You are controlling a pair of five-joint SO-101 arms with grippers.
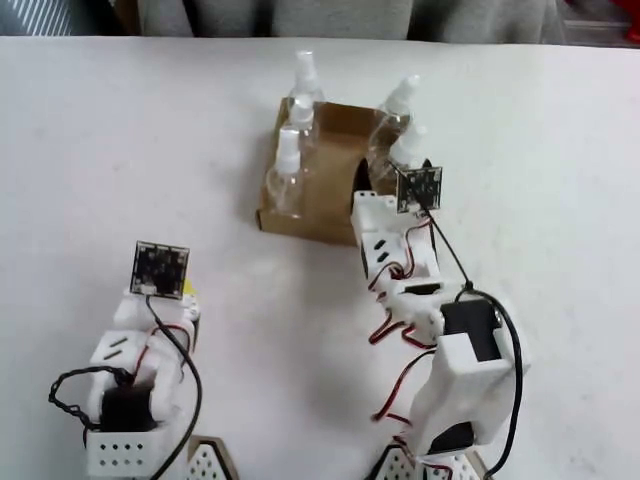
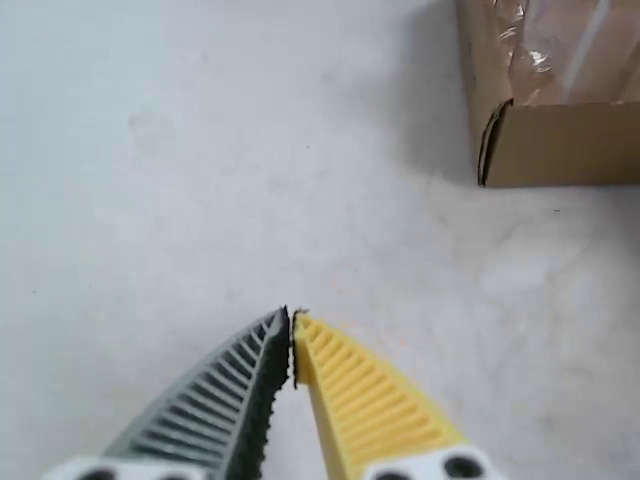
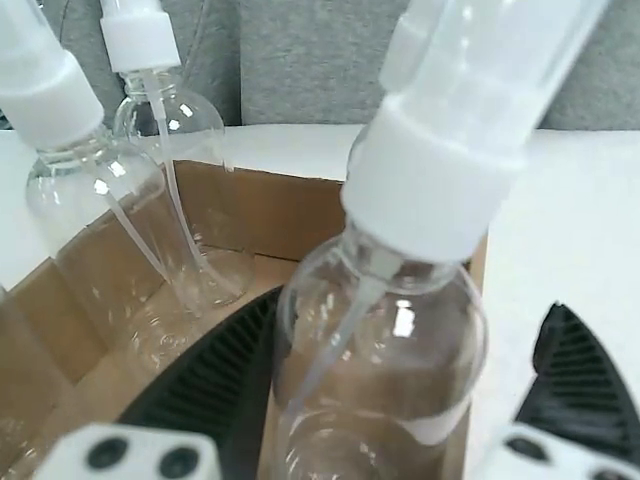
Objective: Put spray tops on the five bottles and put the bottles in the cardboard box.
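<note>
From the high view: seeing a cardboard box (image 1: 300, 222) sitting open on the white counter (image 1: 120, 140), toward the far middle. Counting five clear bottles (image 1: 287, 178) at it, each wearing a white spray top (image 1: 288, 140): three lining up along the left wall, two standing along the right. Noting the right arm lying extended to the box's near right corner, with the right hand (image 1: 393, 175) hanging over the rim around the nearer right-side bottle (image 1: 408, 150). Finding the left hand (image 1: 188, 298) sitting at the counter's near left, well apart from the box.

From the left wrist view: looking along the left hand's grey and yellow fingers (image 2: 350, 400), pressing together at the tips, pinching nothing and pointing at bare counter. Catching one corner of the box farther off, with clear plastic glinting inside.

From the right wrist view: facing the nearer right-side bottle close up, standing in the box by its side wall, with a dip tube (image 3: 340, 345) running down from its spray top. Seeing the right hand's black fingers (image 3: 215, 375) spreading wide to either side of that bottle, one lying just beside the clear body, the other standing clearly apart; not being able to tell whether the closer one is touching. Spotting two more capped bottles (image 3: 90, 230) standing against the opposite wall.
</note>
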